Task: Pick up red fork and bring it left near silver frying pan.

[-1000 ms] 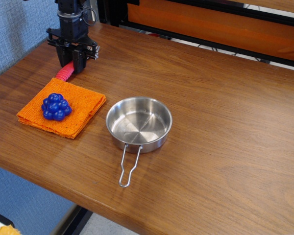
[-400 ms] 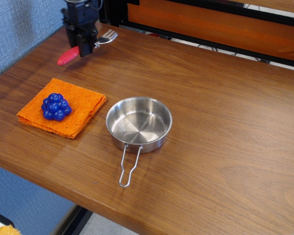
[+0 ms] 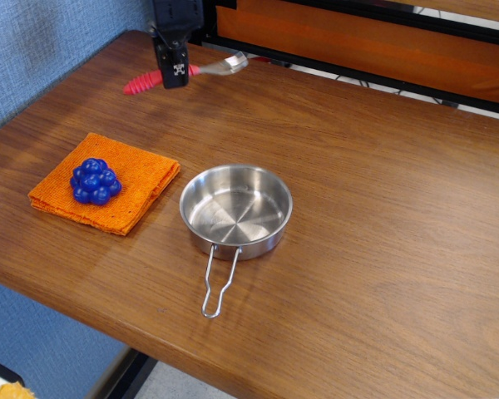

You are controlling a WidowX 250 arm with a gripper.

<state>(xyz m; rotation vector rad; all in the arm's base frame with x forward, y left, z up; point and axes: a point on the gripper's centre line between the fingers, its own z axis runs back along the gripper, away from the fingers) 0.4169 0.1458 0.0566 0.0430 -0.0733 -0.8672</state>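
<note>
My gripper [image 3: 176, 75] is at the back left of the table, raised above the wood, and is shut on the red fork [image 3: 143, 83]. The fork lies almost level in the jaws: its ribbed red handle sticks out to the left and its silver tines [image 3: 229, 63] point right. The silver frying pan [image 3: 236, 209] stands near the middle of the table, well in front of and to the right of the gripper, with its looped wire handle [image 3: 218, 283] pointing toward the front edge.
A folded orange cloth [image 3: 141, 179] lies at the left with a blue knobbly ball [image 3: 94, 181] on it. A black and orange frame [image 3: 358, 41] runs along the table's back edge. A blue wall [image 3: 33, 50] stands at the left.
The gripper has lifted the fork off the table by the cloth, and carried it up and to the right along the back. The fork has turned from slanting toward the back right to pointing right.
</note>
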